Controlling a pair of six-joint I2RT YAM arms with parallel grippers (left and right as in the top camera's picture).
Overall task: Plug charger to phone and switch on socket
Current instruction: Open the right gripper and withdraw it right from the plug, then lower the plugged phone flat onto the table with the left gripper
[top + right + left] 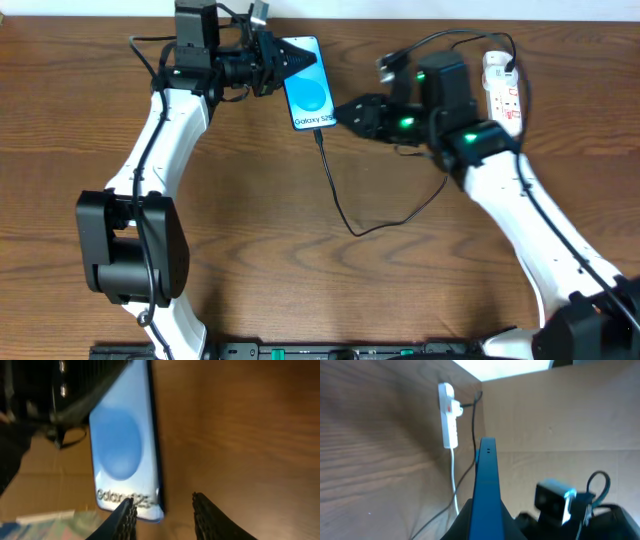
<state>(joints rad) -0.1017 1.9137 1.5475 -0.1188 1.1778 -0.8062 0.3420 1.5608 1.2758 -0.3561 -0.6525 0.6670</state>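
The phone (307,85) is in the air over the back middle of the table, its blue screen up. My left gripper (281,58) is shut on its top end; the left wrist view shows the phone (487,485) edge-on between the fingers. The charger cable (335,195) runs from the phone's bottom edge in a loop toward the right arm, and its tip touches that edge. My right gripper (345,115) is open and empty just right of the phone's bottom end; in the right wrist view its fingers (165,512) straddle the phone's (125,445) lower corner. The socket (503,90) lies at the back right.
The socket (448,415) with its white cord (453,480) also shows in the left wrist view, on the brown table top. The right arm (520,200) crosses the right half of the table. A black rail (330,350) runs along the front edge.
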